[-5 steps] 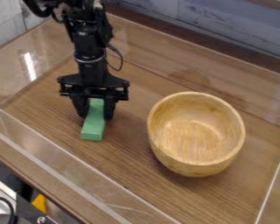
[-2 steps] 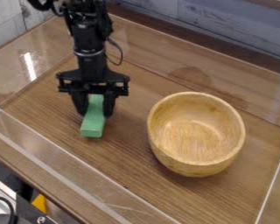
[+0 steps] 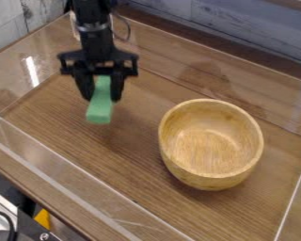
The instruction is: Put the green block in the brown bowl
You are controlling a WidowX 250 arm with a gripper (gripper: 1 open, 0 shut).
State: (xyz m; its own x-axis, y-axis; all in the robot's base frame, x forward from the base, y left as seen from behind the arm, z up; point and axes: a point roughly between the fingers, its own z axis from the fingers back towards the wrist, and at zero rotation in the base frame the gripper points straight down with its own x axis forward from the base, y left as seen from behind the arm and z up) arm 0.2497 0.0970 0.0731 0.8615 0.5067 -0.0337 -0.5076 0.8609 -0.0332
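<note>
The green block (image 3: 102, 104), a long bright green bar, hangs off the table, tilted with its lower end toward the camera. My gripper (image 3: 101, 87) points straight down and is shut on the block's upper end, one black finger on each side. The brown bowl (image 3: 211, 143), round, tan wood and hollow, sits on the table to the right of the block with nothing in it. A clear gap separates block and bowl.
The wooden table (image 3: 78, 169) is ringed by low transparent walls (image 3: 65, 202). A grey plank wall (image 3: 241, 24) runs behind it. The black arm (image 3: 93, 24) rises from the gripper to the top left.
The gripper has risen with the green block in it, so the block's lower end has left the table. The bowl has not moved.
</note>
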